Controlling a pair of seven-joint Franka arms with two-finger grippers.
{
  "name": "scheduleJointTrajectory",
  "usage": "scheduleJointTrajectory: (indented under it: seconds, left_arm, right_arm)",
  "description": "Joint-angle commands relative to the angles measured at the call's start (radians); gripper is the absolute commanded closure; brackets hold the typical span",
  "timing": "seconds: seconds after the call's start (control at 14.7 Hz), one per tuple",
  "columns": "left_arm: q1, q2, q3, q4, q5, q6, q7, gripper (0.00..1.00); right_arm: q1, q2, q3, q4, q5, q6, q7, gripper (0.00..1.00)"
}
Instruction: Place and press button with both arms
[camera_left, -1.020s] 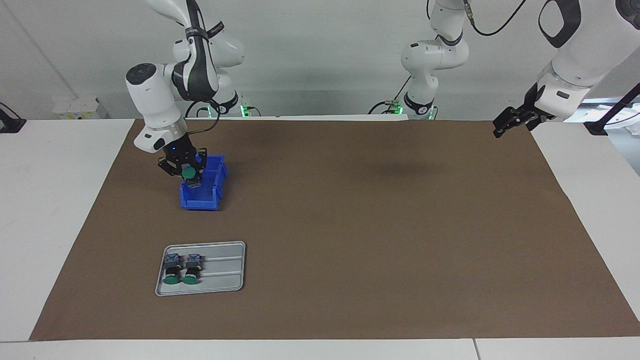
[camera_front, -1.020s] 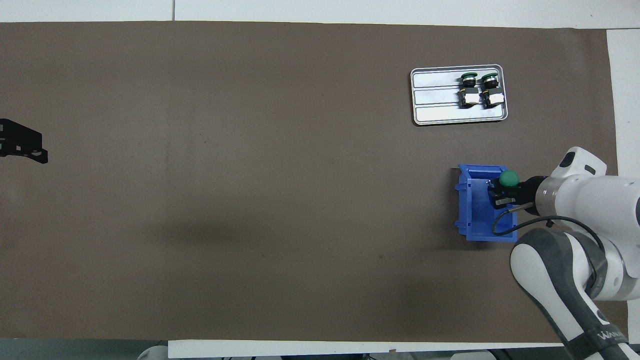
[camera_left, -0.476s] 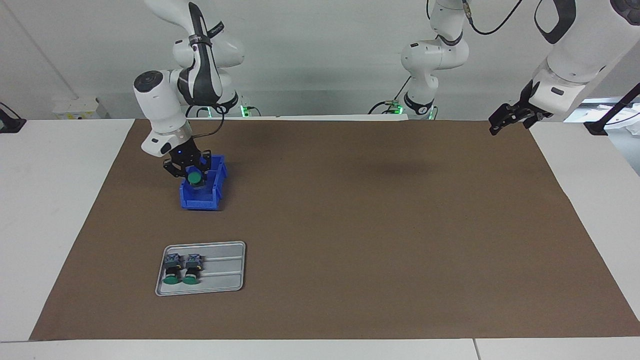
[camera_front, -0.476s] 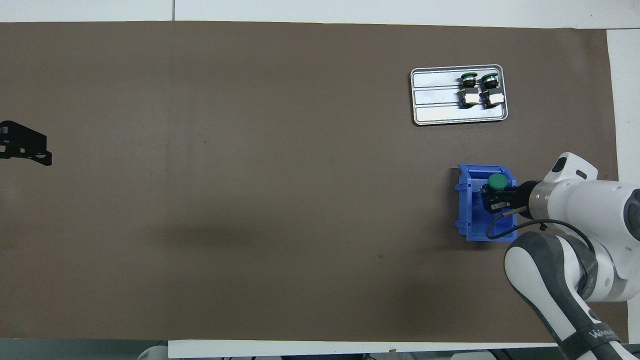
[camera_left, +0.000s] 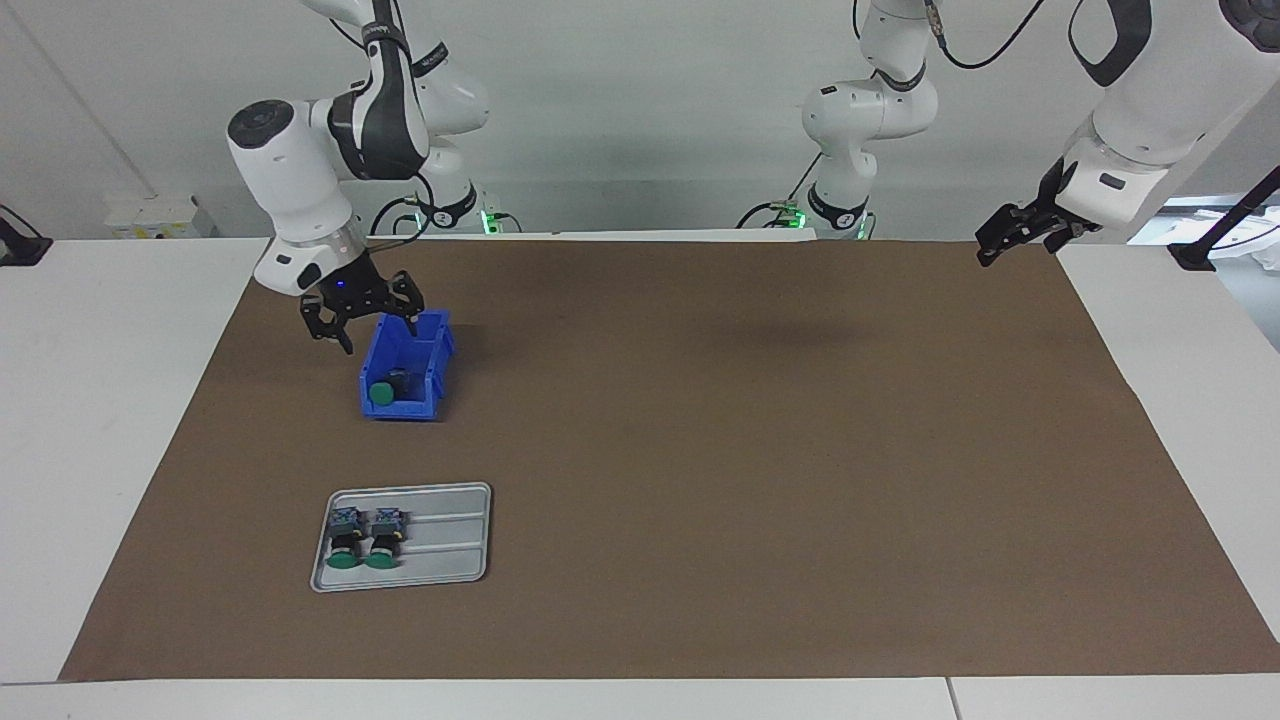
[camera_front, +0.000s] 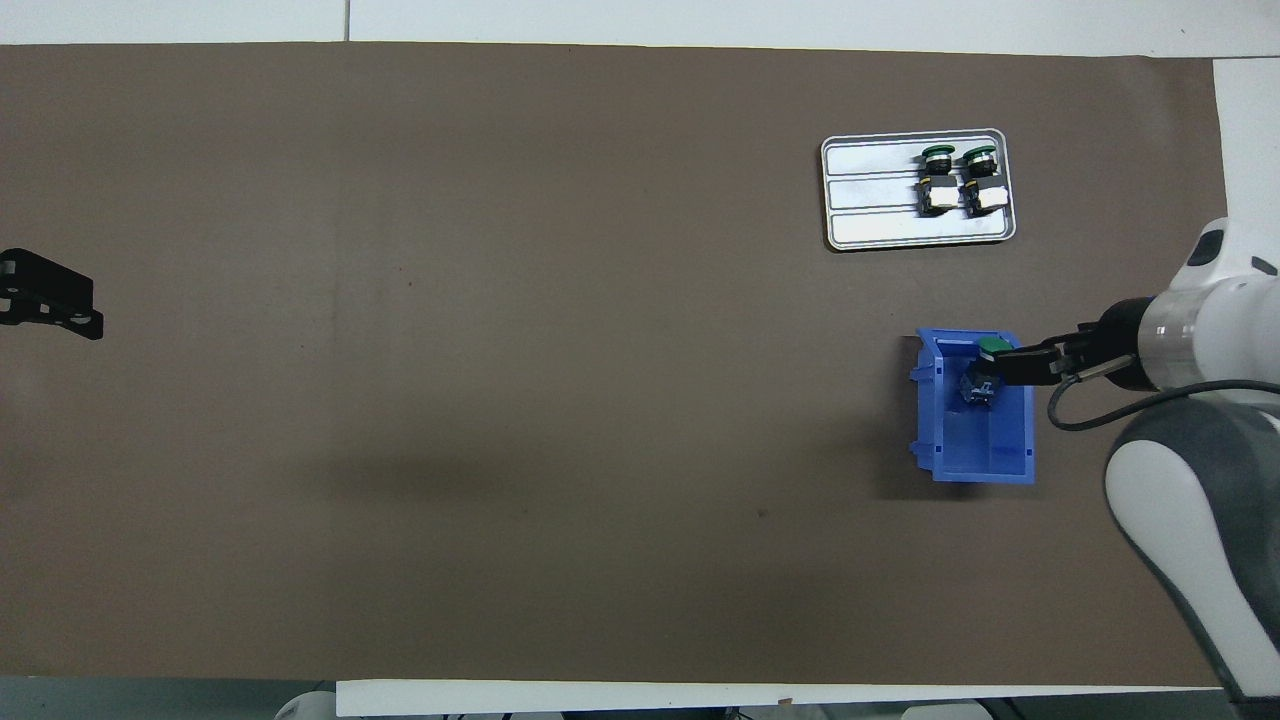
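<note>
The green-capped button (camera_left: 381, 392) is lying on its side in the blue bin (camera_left: 432, 368), cap toward the bin's end farther from the robots. The right claw (camera_left: 362, 318) is hanging wide and empty high above the bin's end farther from the robots. The left claw (camera_left: 1012, 237), also wide, is waiting high over the table's left side, about midway front to back. Two more buttons (camera_left: 362, 538) are lying on the metal tray (camera_left: 450, 540).

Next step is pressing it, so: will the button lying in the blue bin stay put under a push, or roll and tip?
The button lies on its side in the blue bin, so its round green cap would probably let it rock or roll. Its blocky body should limit that. The bin looks light and may slide on the brown mat. The right gripper is open above it.
</note>
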Motion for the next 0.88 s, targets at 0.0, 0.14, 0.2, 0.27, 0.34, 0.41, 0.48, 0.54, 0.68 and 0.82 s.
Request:
scheduleJointTrajectory:
  seconds: [0.0, 0.14, 0.2, 0.27, 0.34, 0.41, 0.48, 0.54, 0.68, 0.82]
  left_arm:
    - [0.005, -0.018, 0.005, -0.011, -0.007, -0.007, 0.006, 0.00]
    - [0.007, -0.017, 0.005, -0.011, -0.007, -0.009, 0.003, 0.00]
    - [0.008, -0.018, 0.005, -0.011, -0.007, -0.010, 0.003, 0.00]
    - [0.008, -0.017, 0.005, -0.011, -0.007, -0.009, 0.002, 0.00]
    - [0.010, -0.018, 0.007, -0.011, -0.007, -0.009, 0.003, 0.00]
    - [0.010, -0.018, 0.007, -0.011, -0.007, -0.009, 0.002, 0.00]
    - [0.010, -0.018, 0.007, -0.011, -0.007, -0.009, 0.002, 0.00]
    - [0.010, -0.018, 0.008, -0.011, -0.007, -0.009, 0.002, 0.00]
    - [0.010, -0.018, 0.007, -0.011, -0.007, -0.009, 0.002, 0.00]
    - [0.010, -0.017, 0.007, -0.011, -0.007, -0.009, 0.002, 0.00]
  right_arm:
    - [-0.045, 0.016, 0.004, 0.159, 0.000, -0.158, 0.006, 0.01]
    - [-0.065, 0.076, 0.004, 0.306, -0.046, -0.314, 0.033, 0.01]
    - [-0.075, 0.108, 0.004, 0.391, -0.069, -0.408, 0.051, 0.01]
    - [-0.082, 0.137, 0.004, 0.469, -0.077, -0.486, 0.084, 0.01]
    - [-0.085, 0.163, 0.002, 0.520, -0.078, -0.517, 0.094, 0.01]
    - [-0.102, 0.172, 0.004, 0.560, -0.077, -0.540, 0.096, 0.01]
    - [-0.108, 0.189, 0.005, 0.582, -0.059, -0.553, 0.104, 0.01]
    - [-0.107, 0.203, 0.005, 0.602, -0.067, -0.553, 0.117, 0.01]
    - [-0.092, 0.188, 0.013, 0.611, -0.074, -0.588, 0.137, 0.01]
    - [-0.073, 0.183, 0.018, 0.602, -0.077, -0.591, 0.185, 0.01]
